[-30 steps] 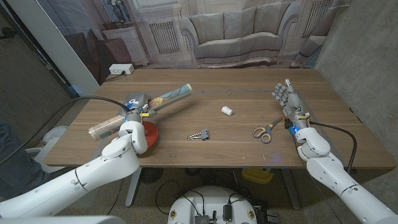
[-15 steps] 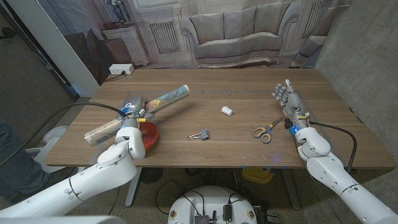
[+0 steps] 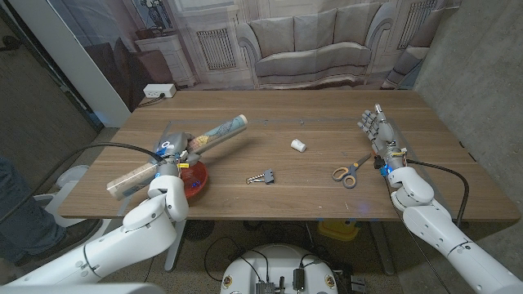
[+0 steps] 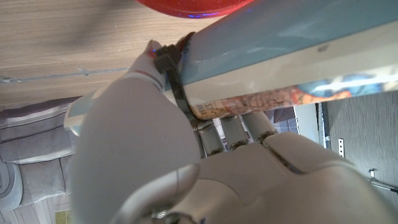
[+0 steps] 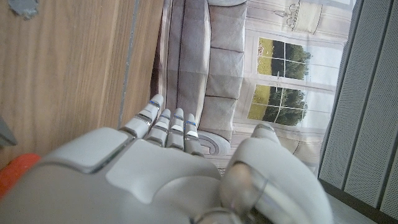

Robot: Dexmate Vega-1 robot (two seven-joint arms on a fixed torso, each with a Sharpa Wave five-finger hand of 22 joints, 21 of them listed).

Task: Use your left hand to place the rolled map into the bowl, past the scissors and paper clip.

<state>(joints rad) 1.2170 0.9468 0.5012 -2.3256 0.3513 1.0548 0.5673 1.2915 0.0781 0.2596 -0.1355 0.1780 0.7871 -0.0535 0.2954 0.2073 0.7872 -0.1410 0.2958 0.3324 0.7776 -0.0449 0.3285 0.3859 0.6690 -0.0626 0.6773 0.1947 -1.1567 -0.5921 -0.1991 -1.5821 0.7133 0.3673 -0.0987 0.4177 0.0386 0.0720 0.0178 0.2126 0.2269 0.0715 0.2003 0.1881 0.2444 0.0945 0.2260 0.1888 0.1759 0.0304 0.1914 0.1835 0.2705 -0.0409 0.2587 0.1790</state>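
The rolled map (image 3: 176,151), a long printed tube, lies slanted across the table's left side, and my left hand (image 3: 174,149) grips it near its middle. In the left wrist view the map (image 4: 292,59) runs across my left hand's fingers (image 4: 249,127). The red bowl (image 3: 194,179) sits just under and in front of that hand; its rim (image 4: 186,5) shows beside the map. The scissors (image 3: 350,172), orange-handled, lie at the right, close to my right hand (image 3: 377,131), which stands with fingers straight and holds nothing. A black paper clip (image 3: 263,176) lies mid-table.
A small white roll (image 3: 298,145) sits on the wooden table (image 3: 327,204) right of centre. A sofa and a cabinet stand beyond the far edge. My right hand's palm (image 5: 143,174) shows against the sofa.
My left hand has drawn the map leftward and toward the near edge, its near end now sticking out further past the bowl. The right hand has stayed still.
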